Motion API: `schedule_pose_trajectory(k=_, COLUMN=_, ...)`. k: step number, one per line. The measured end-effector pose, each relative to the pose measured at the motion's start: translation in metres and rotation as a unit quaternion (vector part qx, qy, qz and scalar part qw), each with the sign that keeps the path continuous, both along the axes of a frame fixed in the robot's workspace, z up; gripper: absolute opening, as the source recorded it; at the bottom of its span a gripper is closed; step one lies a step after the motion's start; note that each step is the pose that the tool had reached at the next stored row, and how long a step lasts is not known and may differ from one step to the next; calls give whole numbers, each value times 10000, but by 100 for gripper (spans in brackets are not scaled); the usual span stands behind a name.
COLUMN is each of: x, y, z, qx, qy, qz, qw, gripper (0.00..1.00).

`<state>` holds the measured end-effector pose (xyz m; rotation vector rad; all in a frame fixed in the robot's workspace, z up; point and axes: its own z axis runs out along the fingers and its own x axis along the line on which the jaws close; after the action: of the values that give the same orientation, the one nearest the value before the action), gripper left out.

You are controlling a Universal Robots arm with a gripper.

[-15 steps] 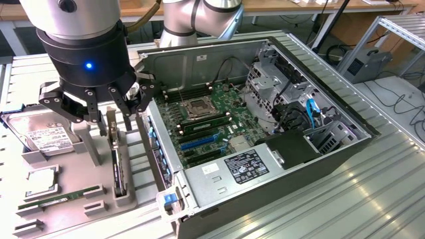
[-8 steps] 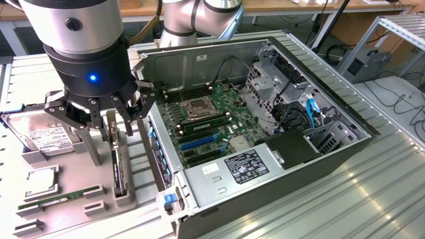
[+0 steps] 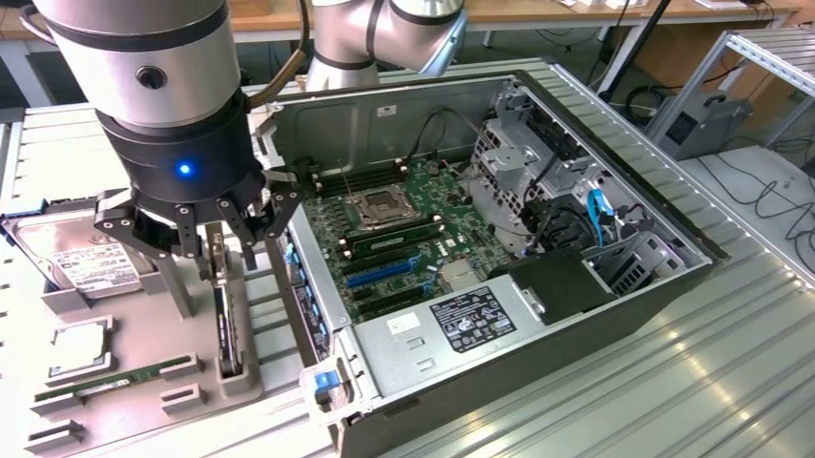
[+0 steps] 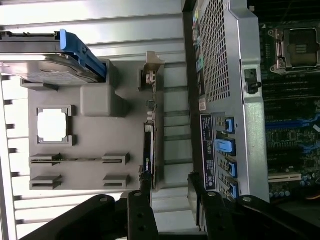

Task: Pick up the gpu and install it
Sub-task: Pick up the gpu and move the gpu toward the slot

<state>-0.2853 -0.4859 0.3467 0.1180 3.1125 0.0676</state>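
Gripper (image 3: 210, 250) ×1, jaws apart, directly over gpu (image 3: 224, 329) ×1 standing on edge in gray holder (image 3: 134, 324); same holder: hard drive (image 3: 76, 258) ×1, CPU (image 3: 79, 345) ×1, RAM stick (image 3: 95, 386) ×1. Open PC case (image 3: 612, 315) ×1 alongside.

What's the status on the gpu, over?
End effector open, just above gpu. No grip yet; gpu upright in grey tray slot. Computer case close alongside.
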Motion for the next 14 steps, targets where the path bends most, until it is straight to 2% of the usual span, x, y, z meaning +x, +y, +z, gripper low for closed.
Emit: schedule_pose_trajectory(k=14, x=0, y=0, z=-61, qx=0, qy=0, qz=0, qw=10000, gripper=42)
